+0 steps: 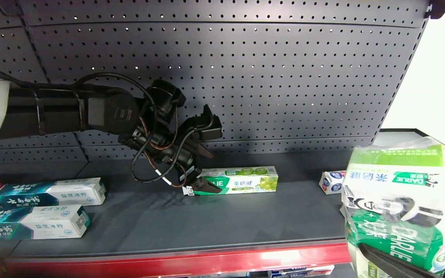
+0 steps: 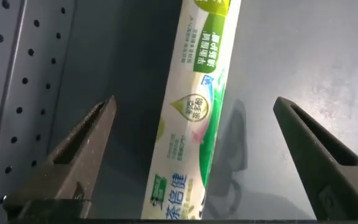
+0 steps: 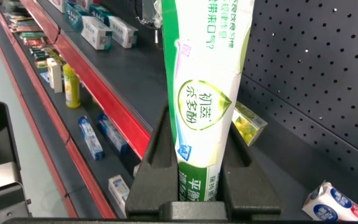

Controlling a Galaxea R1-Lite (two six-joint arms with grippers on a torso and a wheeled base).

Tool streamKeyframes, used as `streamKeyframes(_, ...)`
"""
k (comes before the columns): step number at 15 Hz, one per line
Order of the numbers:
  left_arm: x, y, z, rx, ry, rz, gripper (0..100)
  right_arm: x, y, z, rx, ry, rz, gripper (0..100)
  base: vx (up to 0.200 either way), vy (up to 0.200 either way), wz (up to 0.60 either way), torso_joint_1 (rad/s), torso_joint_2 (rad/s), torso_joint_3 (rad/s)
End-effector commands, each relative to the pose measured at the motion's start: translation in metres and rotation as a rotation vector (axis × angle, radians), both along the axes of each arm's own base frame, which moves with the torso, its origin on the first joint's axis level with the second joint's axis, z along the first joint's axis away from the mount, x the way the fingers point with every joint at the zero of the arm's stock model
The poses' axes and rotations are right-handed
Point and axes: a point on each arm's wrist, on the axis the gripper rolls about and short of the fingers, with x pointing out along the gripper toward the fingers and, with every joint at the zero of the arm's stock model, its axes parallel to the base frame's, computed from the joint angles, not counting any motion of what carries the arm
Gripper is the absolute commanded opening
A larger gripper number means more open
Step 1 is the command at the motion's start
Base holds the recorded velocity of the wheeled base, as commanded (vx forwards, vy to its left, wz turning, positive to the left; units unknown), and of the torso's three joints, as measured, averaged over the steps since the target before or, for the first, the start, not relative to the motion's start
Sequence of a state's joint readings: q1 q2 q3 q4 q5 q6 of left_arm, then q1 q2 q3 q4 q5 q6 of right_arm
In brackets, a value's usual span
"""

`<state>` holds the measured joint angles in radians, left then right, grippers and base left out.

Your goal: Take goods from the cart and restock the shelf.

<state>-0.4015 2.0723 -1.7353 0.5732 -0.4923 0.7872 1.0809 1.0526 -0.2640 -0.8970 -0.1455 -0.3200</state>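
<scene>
Obs: left hand [image 1: 206, 170] released, jaws wide astride the green toothpaste box [image 1: 242, 179] lying flat on the shelf [image 1: 168, 224]; right hand [image 3: 197, 146] clenched on a green-white toothpaste pack [image 1: 396, 200] before the shelf's right end.

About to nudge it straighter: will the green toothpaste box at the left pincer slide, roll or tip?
The green toothpaste box lies flat on the smooth shelf, so it should slide, not roll or tip. Pushed near one end by the open left pincer, it would probably pivot. Likely light, dentable cardboard.
</scene>
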Motion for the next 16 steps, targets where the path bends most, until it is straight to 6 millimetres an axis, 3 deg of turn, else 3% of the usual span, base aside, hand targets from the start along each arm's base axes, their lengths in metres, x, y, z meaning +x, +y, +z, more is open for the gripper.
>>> streamKeyframes(1, 0.003, -0.002, -0.006, 0.008, 0.009, -0.007, 100, 0.000, 0.000, 0.000, -0.001, 0.000, 0.000, 0, 0.000, 0.000, 0.00, 0.000, 0.00, 0.000)
streamKeyframes(16, 0.014, -0.005, -0.017, 0.049, 0.055, -0.015, 100, -0.004, -0.004, -0.001, 0.007, -0.004, 0.016, 0, 0.000, 0.000, 0.00, 0.000, 0.00, 0.000)
